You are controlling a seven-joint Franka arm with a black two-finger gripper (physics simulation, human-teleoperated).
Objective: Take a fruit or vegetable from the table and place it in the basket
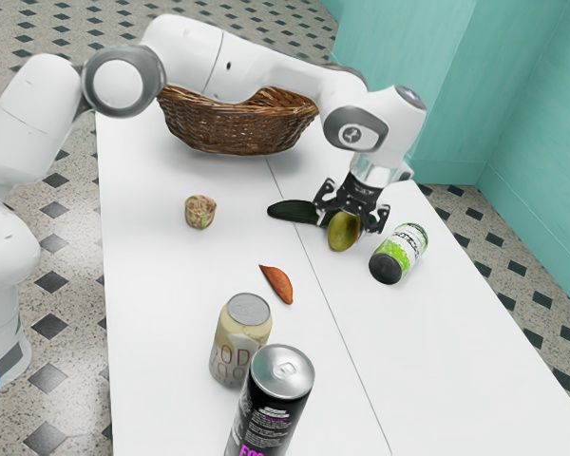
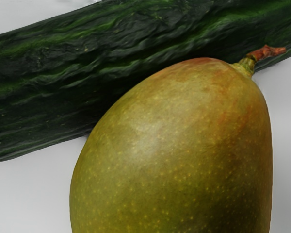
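One cucumber [image 1: 291, 211] close beside the mango [image 1: 342, 235] by the parted jaws, green can [image 1: 410, 243] nearby, basket [image 1: 237, 133] farther off

"What's the basket [image 1: 237, 130] at eleven o'clock in the exterior view?"

"Rough, woven wicker, by the look. The black can [image 1: 269, 413] at six has a shiny metal top."

"And the mango [image 1: 342, 233] at three?"

"Smooth, softly glossy. The cucumber's [image 1: 292, 211] skin is ridged, with a slight sheen."
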